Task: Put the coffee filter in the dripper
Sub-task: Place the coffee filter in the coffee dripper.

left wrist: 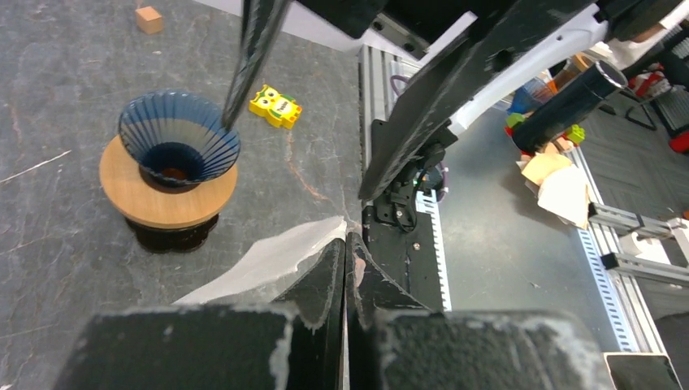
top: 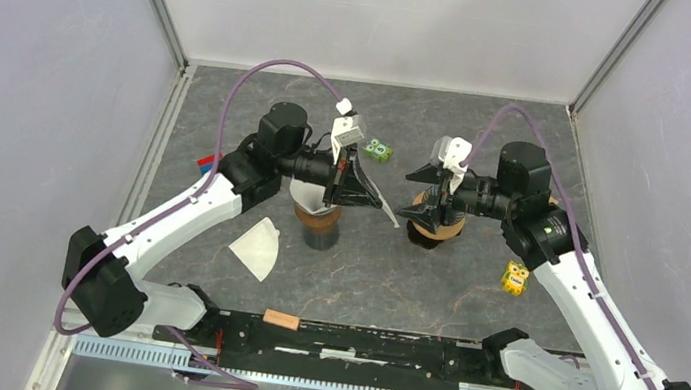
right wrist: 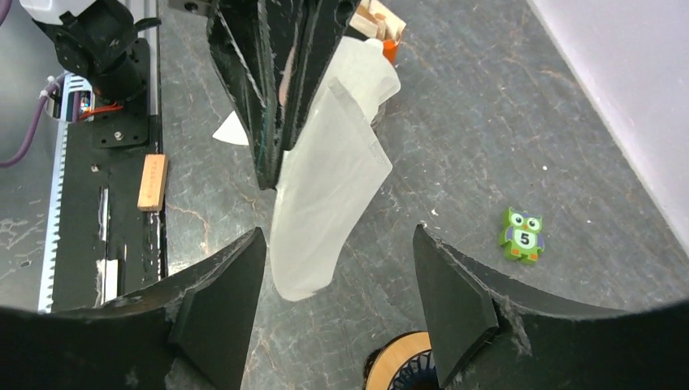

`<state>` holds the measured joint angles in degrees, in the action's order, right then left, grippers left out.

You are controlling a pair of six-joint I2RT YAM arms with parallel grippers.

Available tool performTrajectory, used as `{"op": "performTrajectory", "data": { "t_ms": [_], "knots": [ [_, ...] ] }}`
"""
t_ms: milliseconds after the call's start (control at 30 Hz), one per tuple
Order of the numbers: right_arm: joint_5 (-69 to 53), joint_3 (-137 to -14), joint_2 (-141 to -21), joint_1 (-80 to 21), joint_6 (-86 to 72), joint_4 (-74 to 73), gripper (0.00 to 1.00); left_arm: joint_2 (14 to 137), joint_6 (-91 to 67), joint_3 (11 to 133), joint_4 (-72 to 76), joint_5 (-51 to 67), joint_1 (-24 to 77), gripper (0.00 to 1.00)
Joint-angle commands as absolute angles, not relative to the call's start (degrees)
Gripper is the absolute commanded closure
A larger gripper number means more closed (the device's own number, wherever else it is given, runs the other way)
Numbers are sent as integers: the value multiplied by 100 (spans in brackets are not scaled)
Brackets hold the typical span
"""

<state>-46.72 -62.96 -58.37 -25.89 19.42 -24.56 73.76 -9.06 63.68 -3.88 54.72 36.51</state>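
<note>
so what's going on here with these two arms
The left gripper is pinched shut on a white paper coffee filter and holds it in the air between the two arms. The right gripper is open, with its fingers on either side of the filter's lower end and not gripping it. The blue ribbed dripper sits empty on its wooden base, so the filter is not in it yet.

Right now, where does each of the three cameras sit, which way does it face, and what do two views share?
Top external: above and behind the arms, looking down on the grey stone-patterned table; both whole arms show.
Left wrist: on the left arm, looking past the shut left gripper pinching the white paper coffee filter, toward the dark blue ribbed dripper.
Right wrist: on the right arm, looking through the open right gripper at that filter.
Both wrist views share the filter.
</note>
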Motion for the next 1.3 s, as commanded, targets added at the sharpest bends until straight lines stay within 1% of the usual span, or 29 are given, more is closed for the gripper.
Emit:
{"op": "performTrajectory", "data": {
  "t_ms": [0,300,567,967,1267],
  "knots": [
    [-4832,-6194,-5893,-2654,2040,-2382,28,7403,-742,6385,-44,5893,3740,98],
    [-5288,-6164,-5900,-2654,1755,-2215,39,7543,-105,6573,-534,5832,3967,98],
    [-5407,-5945,-5854,-2654,1635,-2038,49,7585,168,6635,-663,5761,4034,98],
    [-5712,-5788,-5801,-2647,1415,-1830,53,7672,530,6785,-935,5572,4148,98],
    [-5633,-5753,-5819,-2630,1389,-1787,56,7649,688,6776,-1037,5548,4175,98]
  ]
}}
